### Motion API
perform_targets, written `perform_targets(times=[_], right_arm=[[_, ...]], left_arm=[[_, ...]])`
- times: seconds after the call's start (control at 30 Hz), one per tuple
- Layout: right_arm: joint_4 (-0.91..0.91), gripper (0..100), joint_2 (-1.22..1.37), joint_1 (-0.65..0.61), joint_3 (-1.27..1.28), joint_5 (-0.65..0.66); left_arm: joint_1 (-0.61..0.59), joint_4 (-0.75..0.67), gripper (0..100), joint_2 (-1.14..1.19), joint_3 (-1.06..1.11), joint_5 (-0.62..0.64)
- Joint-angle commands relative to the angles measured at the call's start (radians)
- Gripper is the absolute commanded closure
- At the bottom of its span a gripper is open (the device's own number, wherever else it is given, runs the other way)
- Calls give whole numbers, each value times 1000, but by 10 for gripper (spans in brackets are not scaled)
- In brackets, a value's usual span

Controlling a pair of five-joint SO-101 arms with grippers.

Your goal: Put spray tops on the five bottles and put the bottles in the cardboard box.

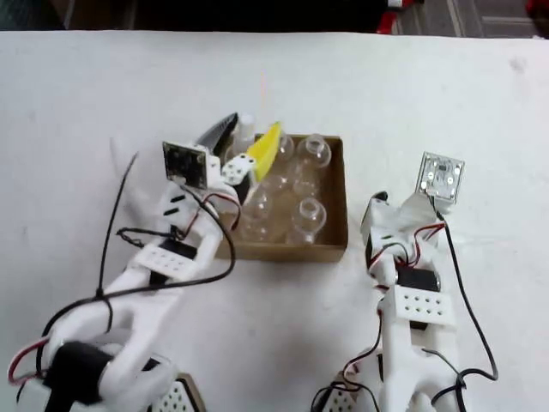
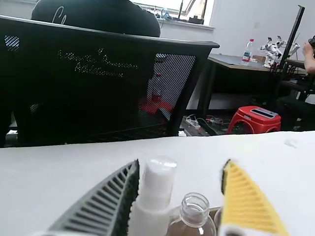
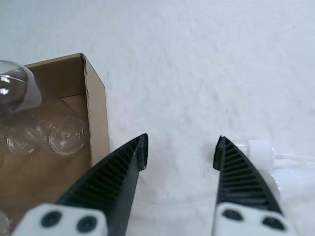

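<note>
The cardboard box sits mid-table with several clear bottles in it, some with bare necks. My left gripper hangs over the box's far left corner and is open, one finger black and one yellow. A bottle with a white spray top stands between them, against the black finger and apart from the yellow one. Right of the box, my right gripper is open just above the table. A loose white spray top lies beside one of its fingers, partly hidden by it.
The right arm stands close to the box's right wall. White tabletop stretches beyond and to both sides of the box. A black mesh chair stands past the table's far edge. Cables trail over the left arm's base.
</note>
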Motion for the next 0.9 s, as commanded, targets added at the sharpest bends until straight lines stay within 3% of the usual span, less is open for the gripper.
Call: perform_targets(times=[0.0,0.23,0.4,0.5,0.7,0.87], right_arm=[[-24,800,1,8,-8,15],[-24,800,1,8,-8,15],[-24,800,1,8,-8,15],[-24,800,1,8,-8,15],[-24,800,1,8,-8,15],[-24,800,1,8,-8,17]], left_arm=[[-5,132,726,-136,-9,17],[-58,144,726,-183,-11,20],[-64,216,731,-176,-64,118],[-56,304,787,-176,-110,129],[-65,313,940,-176,-123,120],[-54,313,957,-176,-123,118]])
